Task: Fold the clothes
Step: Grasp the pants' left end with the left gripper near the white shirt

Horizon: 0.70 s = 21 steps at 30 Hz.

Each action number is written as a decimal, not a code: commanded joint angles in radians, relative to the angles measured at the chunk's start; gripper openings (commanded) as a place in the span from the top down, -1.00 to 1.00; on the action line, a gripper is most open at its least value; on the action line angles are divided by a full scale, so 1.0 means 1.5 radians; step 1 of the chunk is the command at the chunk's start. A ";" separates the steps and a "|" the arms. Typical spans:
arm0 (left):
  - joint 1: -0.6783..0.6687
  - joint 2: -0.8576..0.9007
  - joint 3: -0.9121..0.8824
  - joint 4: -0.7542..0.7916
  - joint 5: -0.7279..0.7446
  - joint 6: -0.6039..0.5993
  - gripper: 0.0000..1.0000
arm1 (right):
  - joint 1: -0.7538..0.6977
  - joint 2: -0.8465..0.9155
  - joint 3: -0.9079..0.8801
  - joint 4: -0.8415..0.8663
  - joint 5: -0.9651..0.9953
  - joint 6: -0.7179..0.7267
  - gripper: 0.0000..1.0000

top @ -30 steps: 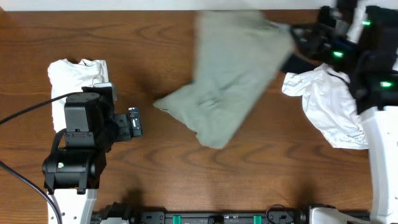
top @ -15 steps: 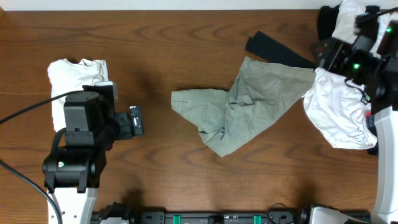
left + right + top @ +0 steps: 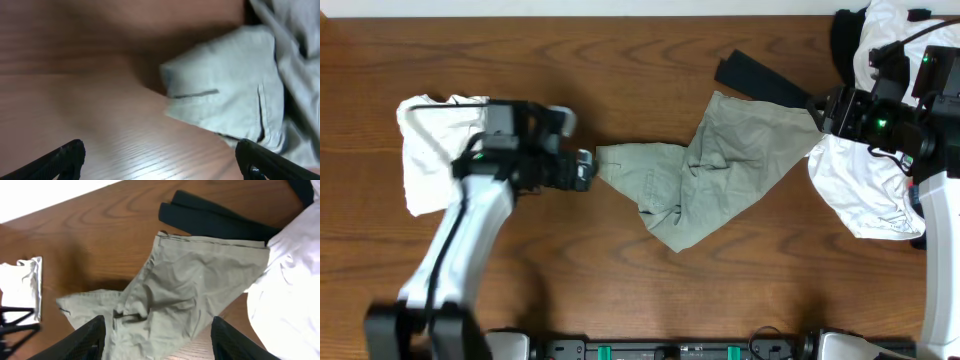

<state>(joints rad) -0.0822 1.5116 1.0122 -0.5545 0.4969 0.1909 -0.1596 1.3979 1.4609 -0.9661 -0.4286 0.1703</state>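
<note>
Task thing: long khaki-grey cotton trousers (image 3: 710, 165), crumpled on the brown wooden desk (image 3: 620, 60), mid-desk. Not folded yet. Legs are bunched over each other and one corner points left.
Left claw (image 3: 585, 170): just beside the trousers' left corner, jaws as wide as they go, nothing in them. Wrist view shows bare desk betw. the fingers w/ the cloth corner just ahead.
Right claw (image 3: 159, 342): above the trousers' right end, fingers apart, holding nothing. The cloth lies loose below.
Other clothes: white cotton shirt (image 3: 430, 135) well left of the trousers, roughly squared. Rumpled white garment (image 3: 860, 185) touches the trousers' right end. Black flat piece (image 3: 760, 82) sits partly under the trousers' far edge. Dark heap (image 3: 845, 35) is beyond the trousers' far right.
Risk 1: left claw could close short and pinch desk, not cloth, or catch only the top layer. The corner looks doubled over, so a thin grab would prob. peel it open rather than lift it.
Risk 2: pulling the trousers may drag the white garment or black piece along, since they touch/overlap.
Risk 3: right claw coming down near that overlap could take white cloth w/ the khaki.
Hidden: no. of layers at the left corner can't be told, as the left wrist view is blurred. Waistband vs. hem ends are unclear. The right arm covers part of the white garment & dark heap. How far the black piece runs under the trousers isn't visible. The left fingertips don't touch the desk.
</note>
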 commanded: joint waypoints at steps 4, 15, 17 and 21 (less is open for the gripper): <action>-0.033 0.099 0.008 0.078 0.092 0.082 -0.96 | 0.005 -0.007 0.008 -0.005 0.012 -0.015 -0.31; -0.055 0.133 0.009 0.135 0.128 0.081 0.49 | 0.005 -0.007 0.008 -0.005 0.025 -0.015 -0.30; -0.055 0.111 0.015 0.135 0.144 0.062 0.77 | 0.005 -0.007 0.008 -0.005 0.025 -0.015 -0.30; -0.055 0.024 0.039 0.128 0.143 0.003 0.88 | 0.004 -0.007 0.008 -0.007 0.040 -0.015 -0.29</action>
<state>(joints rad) -0.1612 1.6646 1.0122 -0.3614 0.6781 0.2584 -0.1596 1.3979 1.4609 -0.9733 -0.3908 0.1669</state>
